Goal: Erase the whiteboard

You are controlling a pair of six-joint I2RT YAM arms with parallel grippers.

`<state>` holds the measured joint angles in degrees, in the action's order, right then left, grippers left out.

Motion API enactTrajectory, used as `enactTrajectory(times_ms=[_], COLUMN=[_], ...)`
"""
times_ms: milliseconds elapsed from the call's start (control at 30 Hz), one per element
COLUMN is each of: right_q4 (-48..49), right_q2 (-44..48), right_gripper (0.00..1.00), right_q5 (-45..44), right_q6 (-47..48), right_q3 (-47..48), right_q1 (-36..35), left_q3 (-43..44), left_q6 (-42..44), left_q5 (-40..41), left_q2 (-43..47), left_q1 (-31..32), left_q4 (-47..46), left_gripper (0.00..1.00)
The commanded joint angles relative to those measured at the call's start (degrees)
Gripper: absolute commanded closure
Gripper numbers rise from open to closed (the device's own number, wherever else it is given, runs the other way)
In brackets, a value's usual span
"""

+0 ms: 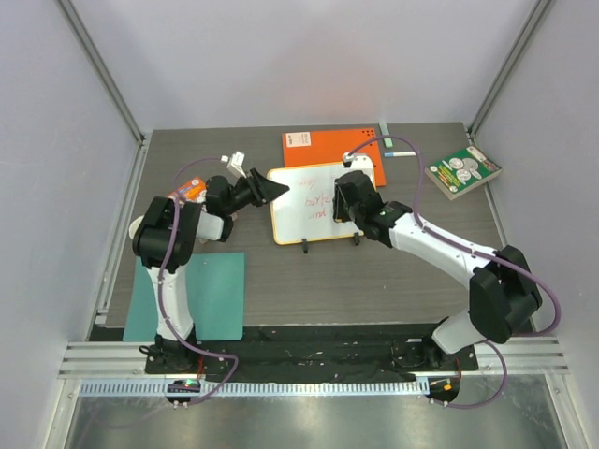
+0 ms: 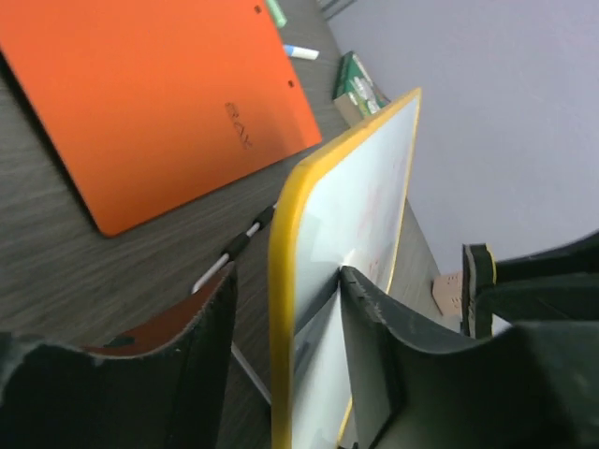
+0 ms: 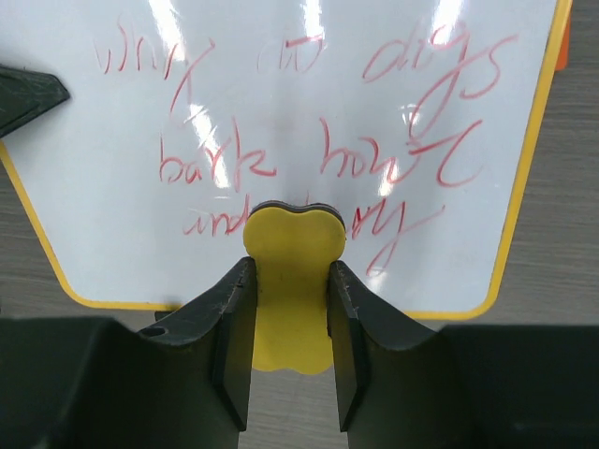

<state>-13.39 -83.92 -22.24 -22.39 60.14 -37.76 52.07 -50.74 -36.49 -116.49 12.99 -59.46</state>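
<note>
Currently my right gripper (image 3: 290,269) is clamped on a yellow eraser (image 3: 293,234), a finger on each side of its narrow waist. The eraser's rounded head sits at the bottom line of the red writing (image 3: 318,150), near the lower middle of the whiteboard (image 1: 299,210). I can't tell whether it is actually pressing on the surface.

My left gripper (image 2: 287,276) is astride the board's left edge, with its jaws apart. One finger (image 2: 370,327) lies close against the white face. The other finger (image 2: 211,346) is behind the yellow rim, and I can see a gap there.

From above, the board stands tilted on two black feet (image 1: 304,248) mid-worktop (image 1: 374,281), between the two grippers. It is just in front of an orange book (image 1: 323,145), and three lines of writing cover it.
</note>
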Motion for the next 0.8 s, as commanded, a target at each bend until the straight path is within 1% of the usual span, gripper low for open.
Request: enactTrajectory(times_ms=[0,33,67,100,133,233,267,300,433,567,600,667,767], right_q4=[5.12,5.56,5.91,6.26,6.88,8.11,8.37,8.73,9.78,13.12,16.26,18.74,26.81], right_q2=[-2.03,-2.3,-2.47,-2.74,-2.74,-2.83,-2.74,-2.83,-2.65,-2.65,-2.83,-3.61,-5.02], right_gripper=[0.99,0.99,0.99,0.98,0.99,0.98,0.99,0.98,0.99,0.99,0.99,0.99,0.99], right_q5=[3.08,3.17,3.17,3.08,3.08,3.08,3.08,3.08,1.68,-3.32,-4.38,-7.71,-9.75], right_q6=[2.79,2.79,2.79,2.79,2.79,2.44,2.09,2.0,1.83,2.79,3.23,4.9,7.97], right_q3=[3.32,3.32,3.23,3.06,2.88,2.44,2.26,2.26,1.83,-0.89,-1.68,-3.53,-7.31], right_q1=[1.9,2.16,2.25,2.51,2.69,3.04,3.22,3.22,3.3,3.39,3.39,3.39,3.39], left_q3=[2.07,1.98,2.07,2.07,2.24,1.81,1.72,1.71,1.45,0.49,0.05,-0.13,0.04], left_q6=[-10.15,-10.6,-10.78,-10.35,-9.82,-7.28,-6.66,-5.87,-3.23,-1.21,-1.03,-0.76,-0.68], left_q5=[-6.31,-6.66,-7.8,-8.24,-8.59,-8.86,-8.69,-8.69,-8.33,-7.72,-7.63,-7.72,-7.98], left_q2=[-2.42,-2.43,-2.34,-1.73,-1.29,0.64,1.08,1.52,2.84,3.11,2.93,2.5,1.79], left_q1=[-1.74,-2.18,-2.27,-2.36,-2.36,-2.36,-2.36,-2.36,-2.36,-2.27,-2.36,-2.36,-2.36], left_q4=[-20.41,-20.78,-20.96,-20.26,-19.3,-15.87,-14.82,-12.28,-8.39,-6.54,-6.46,-6.46,-5.93], left_gripper=[0.6,0.67,0.76,0.81,0.84,0.88,0.96,1.0,1.0,1.0,1.0,1.0,1.0])
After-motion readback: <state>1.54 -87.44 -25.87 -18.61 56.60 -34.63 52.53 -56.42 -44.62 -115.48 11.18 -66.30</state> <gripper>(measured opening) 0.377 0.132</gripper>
